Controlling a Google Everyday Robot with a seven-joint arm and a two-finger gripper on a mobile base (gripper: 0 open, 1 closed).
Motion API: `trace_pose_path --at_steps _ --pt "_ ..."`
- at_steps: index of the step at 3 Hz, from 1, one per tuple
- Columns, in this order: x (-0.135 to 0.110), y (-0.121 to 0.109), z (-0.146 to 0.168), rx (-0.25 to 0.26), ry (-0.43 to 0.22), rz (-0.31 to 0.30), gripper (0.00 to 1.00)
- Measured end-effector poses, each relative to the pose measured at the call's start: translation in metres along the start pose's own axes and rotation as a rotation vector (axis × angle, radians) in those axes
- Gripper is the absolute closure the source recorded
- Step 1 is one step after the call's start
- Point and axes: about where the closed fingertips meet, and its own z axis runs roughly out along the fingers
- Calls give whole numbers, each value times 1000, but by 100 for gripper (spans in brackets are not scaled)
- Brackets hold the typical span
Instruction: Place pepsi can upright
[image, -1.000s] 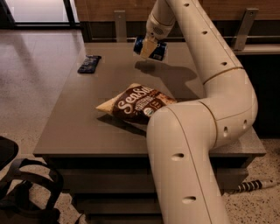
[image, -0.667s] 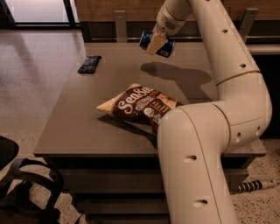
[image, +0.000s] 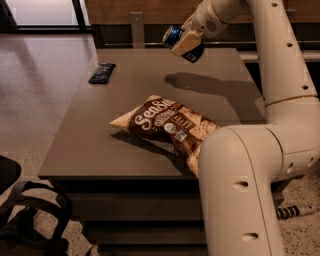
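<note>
Clearly the claw is clenched on the pepsi can, which hangs in the air over the far half of the desk, well above the surface and touching nothing but the claw. The can sits tilted in the grasp, one silver end pointing up and to the left, with blue body showing on either side of the pale finger that crosses its middle. A grip across the waist leaves both ends free, which a standing placement needs, since one end has to meet the desk flat. The arm reaches in from the right and arcs over the desk, holding the can high above everything below. Its shadow falls on a bare patch of desk that looks open enough for setting the can down. The chip bag lies flat nearer the front edge, partly hidden by the arm's lower link and well apart from the can. A dark snack bar rests near the far-left corner, also well apart. My judgement is that the placing is not yet done: the wrist would have to turn the can until its axis is vertical and lower it before letting go, or it may tip and roll.
</note>
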Motion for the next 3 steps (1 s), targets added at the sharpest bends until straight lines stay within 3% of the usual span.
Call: trace_pose_path --at_steps 1,3 --pt "-13 2 -1 -14 -114 26 100" --pt "-21 12 -11 -38 -78 89 100"
